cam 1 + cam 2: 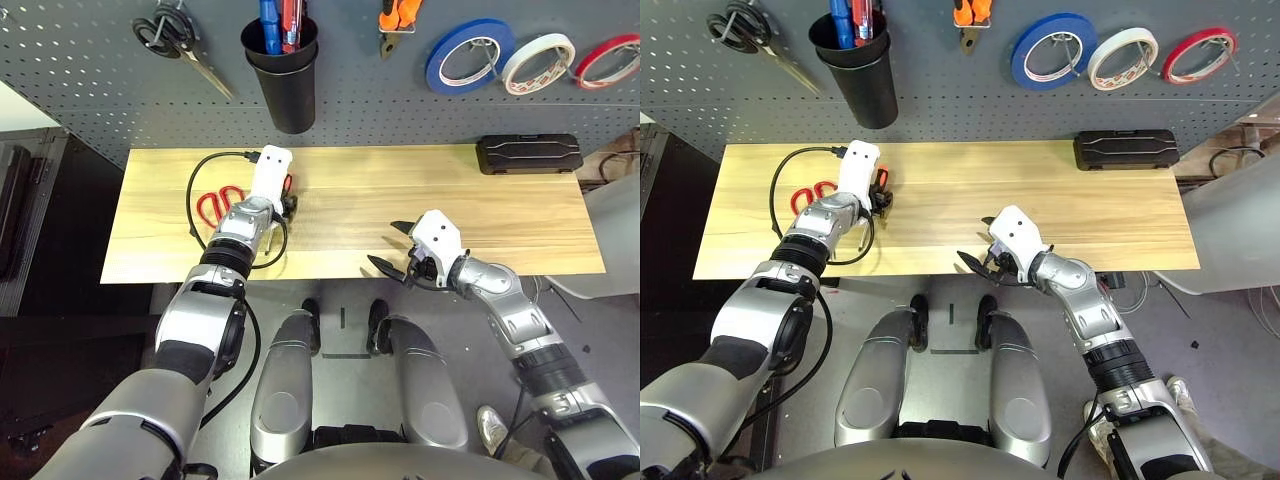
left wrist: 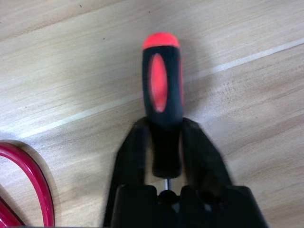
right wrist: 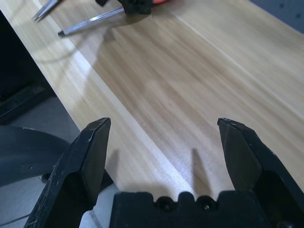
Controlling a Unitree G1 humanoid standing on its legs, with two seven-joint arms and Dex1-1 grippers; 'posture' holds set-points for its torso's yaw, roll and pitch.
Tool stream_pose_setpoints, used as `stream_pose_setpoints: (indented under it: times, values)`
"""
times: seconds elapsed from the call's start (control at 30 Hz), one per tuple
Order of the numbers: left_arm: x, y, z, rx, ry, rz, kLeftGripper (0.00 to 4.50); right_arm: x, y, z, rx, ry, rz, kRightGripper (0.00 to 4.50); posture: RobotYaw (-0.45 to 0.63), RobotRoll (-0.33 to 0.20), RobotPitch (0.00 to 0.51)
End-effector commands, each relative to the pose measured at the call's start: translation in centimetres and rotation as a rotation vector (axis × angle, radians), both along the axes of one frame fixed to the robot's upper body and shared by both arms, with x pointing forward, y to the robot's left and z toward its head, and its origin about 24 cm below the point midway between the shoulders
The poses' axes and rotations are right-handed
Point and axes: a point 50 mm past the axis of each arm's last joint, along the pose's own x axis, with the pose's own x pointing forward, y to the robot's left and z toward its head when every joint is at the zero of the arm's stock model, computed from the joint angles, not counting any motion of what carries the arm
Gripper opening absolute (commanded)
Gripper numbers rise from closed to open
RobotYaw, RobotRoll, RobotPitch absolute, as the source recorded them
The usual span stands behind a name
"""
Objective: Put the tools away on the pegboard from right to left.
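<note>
My left gripper (image 1: pixel 287 208) lies low on the table's left part, shut on the screwdriver (image 2: pixel 162 85), whose orange-and-black handle sticks out past the fingers (image 2: pixel 133 152). Its thin shaft (image 3: pixel 90 23) points toward the front edge. The red-handled scissors (image 1: pixel 217 205) lie flat just left of that gripper. On the pegboard (image 1: pixel 380 105) hang the white tape roll (image 1: pixel 540 62) and the orange-handled pliers (image 1: pixel 398 20). My right gripper (image 1: pixel 398 250) hovers open over the front edge of the table (image 1: pixel 500 215), holding nothing.
Black-handled scissors (image 1: pixel 175 35) hang at the pegboard's upper left. The black cup (image 1: pixel 285 85) holds pens. Blue tape (image 1: pixel 470 55) and red tape (image 1: pixel 610 60) flank the white roll. A black case (image 1: pixel 528 153) sits at the table's back right. A black cable (image 1: pixel 200 170) loops near the scissors.
</note>
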Motion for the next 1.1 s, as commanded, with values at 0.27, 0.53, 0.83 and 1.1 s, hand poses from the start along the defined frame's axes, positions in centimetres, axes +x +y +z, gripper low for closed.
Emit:
stream_pose_setpoints:
  times: [0.27,0.53,0.83,1.1]
  values:
    - [-3.9,1.0,-0.5,-0.095,0.064,0.15,0.65,0.9,-0.8,-0.4,-0.007,-0.002,0.006,4.5,0.18,0.0,0.364]
    - [-6.1,1.0,2.4,-0.215,-0.03,0.222,0.65,2.6,-0.7,0.0,0.011,-0.025,0.021,4.5,0.27,0.0,0.32]
    - [-8.2,2.4,5.5,-0.304,-0.175,0.268,0.65,3.6,-1.8,0.9,0.09,-0.051,-0.013,4.5,0.32,0.0,0.281]
    - [-9.7,4.0,8.9,-0.329,-0.37,0.271,0.65,3.4,-2.8,1.6,0.132,-0.076,0.0,4.5,0.37,0.0,0.267]
